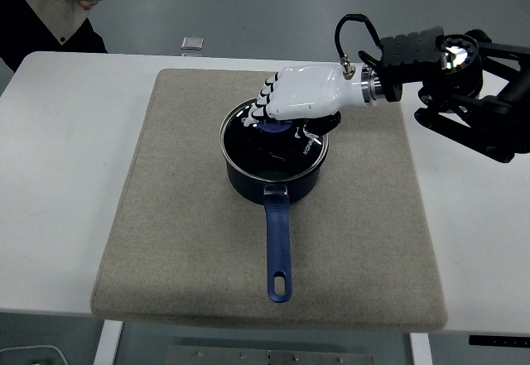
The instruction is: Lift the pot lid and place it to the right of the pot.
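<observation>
we are curling our right hand (300, 93) around the knob of the pot lid (273, 137) directly beneath it, with bare mat (364, 208) lying rightward

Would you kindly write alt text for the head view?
A white robot hand reaches from the right over the knob of a glass lid on a dark blue pot, which sits on a beige mat covering a white table.
</observation>
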You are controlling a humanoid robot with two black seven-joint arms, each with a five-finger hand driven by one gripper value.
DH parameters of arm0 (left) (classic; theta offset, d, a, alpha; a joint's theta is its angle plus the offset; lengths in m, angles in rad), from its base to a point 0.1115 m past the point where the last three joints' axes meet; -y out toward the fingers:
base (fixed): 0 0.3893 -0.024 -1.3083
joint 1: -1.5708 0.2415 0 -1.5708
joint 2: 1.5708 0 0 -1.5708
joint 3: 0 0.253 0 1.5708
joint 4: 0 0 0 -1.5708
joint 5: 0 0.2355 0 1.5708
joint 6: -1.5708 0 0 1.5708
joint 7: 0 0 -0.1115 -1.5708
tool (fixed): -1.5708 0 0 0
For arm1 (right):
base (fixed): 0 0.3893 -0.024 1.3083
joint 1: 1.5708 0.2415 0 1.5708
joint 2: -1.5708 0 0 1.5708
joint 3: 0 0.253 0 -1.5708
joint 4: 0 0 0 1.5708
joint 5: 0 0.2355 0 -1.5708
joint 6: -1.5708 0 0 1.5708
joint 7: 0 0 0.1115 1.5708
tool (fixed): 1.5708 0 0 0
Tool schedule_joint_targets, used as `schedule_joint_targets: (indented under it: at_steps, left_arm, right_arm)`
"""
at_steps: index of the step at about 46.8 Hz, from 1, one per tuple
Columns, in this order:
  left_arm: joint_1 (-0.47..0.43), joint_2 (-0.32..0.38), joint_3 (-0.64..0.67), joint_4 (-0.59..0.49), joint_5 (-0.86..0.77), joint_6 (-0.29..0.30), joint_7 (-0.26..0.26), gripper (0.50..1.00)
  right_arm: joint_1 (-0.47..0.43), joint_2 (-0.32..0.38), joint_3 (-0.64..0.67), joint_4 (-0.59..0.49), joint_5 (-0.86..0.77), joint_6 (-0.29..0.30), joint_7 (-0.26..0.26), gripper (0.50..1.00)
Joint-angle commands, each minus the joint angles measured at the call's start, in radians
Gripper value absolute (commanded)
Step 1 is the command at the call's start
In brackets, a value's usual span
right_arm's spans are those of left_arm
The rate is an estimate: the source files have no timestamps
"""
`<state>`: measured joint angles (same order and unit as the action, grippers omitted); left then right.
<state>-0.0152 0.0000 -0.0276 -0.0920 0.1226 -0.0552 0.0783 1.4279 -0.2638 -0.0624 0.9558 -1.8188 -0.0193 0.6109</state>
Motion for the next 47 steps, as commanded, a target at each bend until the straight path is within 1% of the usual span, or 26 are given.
schedule_joint_targets:
  at_steps: [1,6,17,47]
  left_arm:
    - [0.0,0.0,0.0,0.0,0.0,0.0,0.0,1.0]
    - [0.0,0.0,0.0,0.0,0.0,0.0,0.0,1.0]
    - [0.0,0.0,0.0,0.0,0.0,0.0,0.0,1.0]
    - [0.0,0.0,0.0,0.0,0.0,0.0,0.0,1.0]
  right_arm:
    - [-0.001,0.002,-0.004,-0.002,0.0,0.002,0.0,0.5]
    - [0.0,0.015,-0.004,-0.002,0.0,0.007,0.0,0.5]
    - [0.011,0.02,-0.001,-0.006,0.0,0.024,0.0,0.5]
    - [0.042,0.02,0.003,-0.012,0.007,0.027,0.0,0.5]
